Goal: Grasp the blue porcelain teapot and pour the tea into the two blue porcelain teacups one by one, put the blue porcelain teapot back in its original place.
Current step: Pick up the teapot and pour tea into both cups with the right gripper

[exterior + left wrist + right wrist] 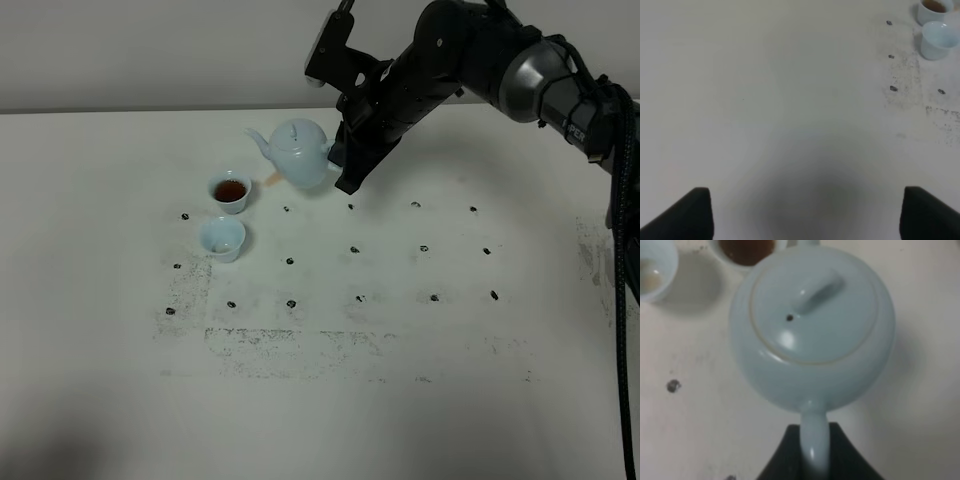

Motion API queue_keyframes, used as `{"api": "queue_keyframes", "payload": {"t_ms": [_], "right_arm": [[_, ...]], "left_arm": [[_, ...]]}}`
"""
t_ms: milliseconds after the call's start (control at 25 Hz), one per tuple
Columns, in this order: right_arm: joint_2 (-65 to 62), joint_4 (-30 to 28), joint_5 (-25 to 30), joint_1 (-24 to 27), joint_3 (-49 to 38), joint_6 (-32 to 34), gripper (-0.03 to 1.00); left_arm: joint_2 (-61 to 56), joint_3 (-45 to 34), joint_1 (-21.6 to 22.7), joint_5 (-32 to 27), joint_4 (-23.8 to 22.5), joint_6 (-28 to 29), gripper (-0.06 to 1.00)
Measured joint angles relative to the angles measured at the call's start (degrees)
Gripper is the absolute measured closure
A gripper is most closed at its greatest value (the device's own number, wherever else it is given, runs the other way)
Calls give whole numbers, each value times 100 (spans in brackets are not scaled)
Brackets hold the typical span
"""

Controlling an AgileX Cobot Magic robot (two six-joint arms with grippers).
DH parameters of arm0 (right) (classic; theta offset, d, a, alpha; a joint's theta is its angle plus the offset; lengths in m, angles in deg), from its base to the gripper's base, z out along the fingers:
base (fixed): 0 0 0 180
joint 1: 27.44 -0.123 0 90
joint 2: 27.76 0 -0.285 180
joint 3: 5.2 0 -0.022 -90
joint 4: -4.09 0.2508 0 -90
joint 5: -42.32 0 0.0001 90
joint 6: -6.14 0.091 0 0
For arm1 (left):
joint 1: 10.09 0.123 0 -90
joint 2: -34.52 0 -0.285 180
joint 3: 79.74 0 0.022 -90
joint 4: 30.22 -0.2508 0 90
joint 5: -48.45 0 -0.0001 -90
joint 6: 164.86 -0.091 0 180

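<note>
Scuffed white tabletop (100,350) under glossy round teapot (300,152), near flared teacups (230,190) (222,239).

Right wrist view: teapot (812,325) spout cut off by edge; handle end hidden inside right gripper (815,460). Both cropped: tea-filled cup (747,250), second cup (652,270). Left wrist view: left gripper (805,212) fingers (685,215) cropped, blurred.

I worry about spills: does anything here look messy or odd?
Maybe: a small brownish mark between the teapot and the full teacup could be dripped tea. It is too small to tell.
</note>
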Motion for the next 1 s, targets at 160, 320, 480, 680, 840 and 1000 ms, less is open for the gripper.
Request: {"api": "queue_keyframes", "payload": {"t_ms": [160, 320, 480, 680, 840, 1000], "right_arm": [[250, 11, -208, 0, 0, -6, 92], [301, 97, -300, 3, -5, -39, 92], [301, 323, -336, 64, 0, -165, 92], [176, 438, 10, 242, 0, -186, 92], [-155, 455, 391, 337, 0, -181, 92], [-476, 583, 1046, 416, 0, -175, 92]], "left_arm": [[0, 0, 0, 0, 0, 0, 22], [0, 0, 0, 0, 0, 0, 22], [0, 0, 0, 0, 0, 0, 22], [0, 0, 0, 0, 0, 0, 22], [0, 0, 0, 0, 0, 0, 22], [0, 0, 0, 0, 0, 0, 22]]}}
